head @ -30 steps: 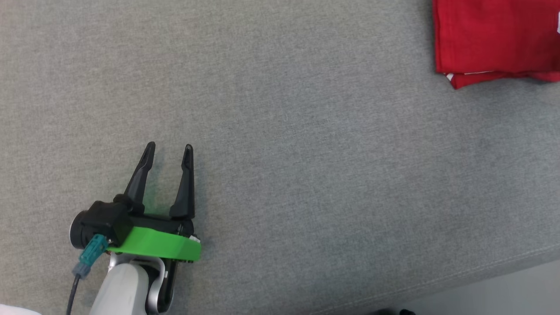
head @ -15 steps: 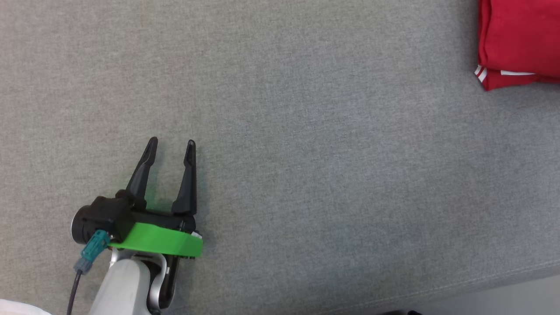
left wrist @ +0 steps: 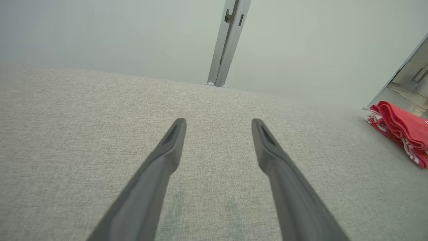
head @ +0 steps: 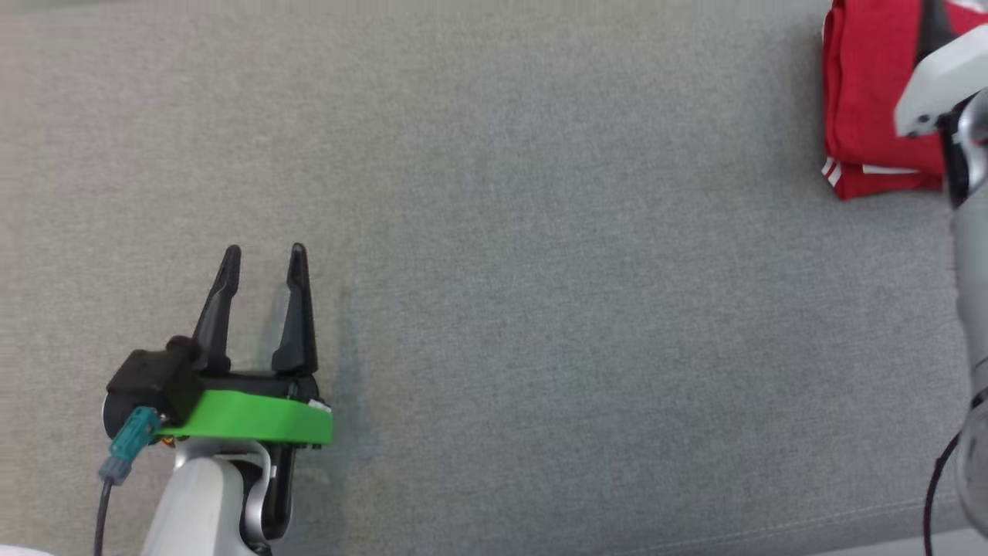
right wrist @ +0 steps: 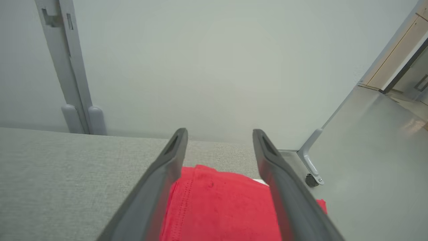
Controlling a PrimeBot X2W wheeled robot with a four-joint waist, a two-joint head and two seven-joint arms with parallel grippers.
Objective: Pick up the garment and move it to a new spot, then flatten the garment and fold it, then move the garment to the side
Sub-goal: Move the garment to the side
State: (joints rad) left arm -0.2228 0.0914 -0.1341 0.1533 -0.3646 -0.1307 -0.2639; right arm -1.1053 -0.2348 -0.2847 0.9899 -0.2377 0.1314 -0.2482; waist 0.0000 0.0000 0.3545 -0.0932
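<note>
bench (head: 540, 232): grey woven cloth top, bare across its middle between the left tool and the garment.
surroundings: a pale wall (left wrist: 117, 30) behind the far edge, with a grey upright post (left wrist: 229, 40) on it; off the bench's right end, a glossy floor (right wrist: 367, 150) and a small caster (right wrist: 311, 180) on a grey frame leg.
in the way: the right arm's pale link (head: 938, 81) lay across the garment's right part in the head view.
left tool (head: 265, 249): fingers apart, empty, low over the bench at the near left, well apart from the garment.
right tool (right wrist: 219, 131): fingers apart, gripping nothing, the garment below and between them.
garment (head: 864, 93): red, folded in layers, lying at the bench's far right end.
garment heading: its left edge ran away from the robot; white stripes (head: 832, 171) showed at the near left corner; the long axis could not be told, since the arm and the picture's edge cut it off.
</note>
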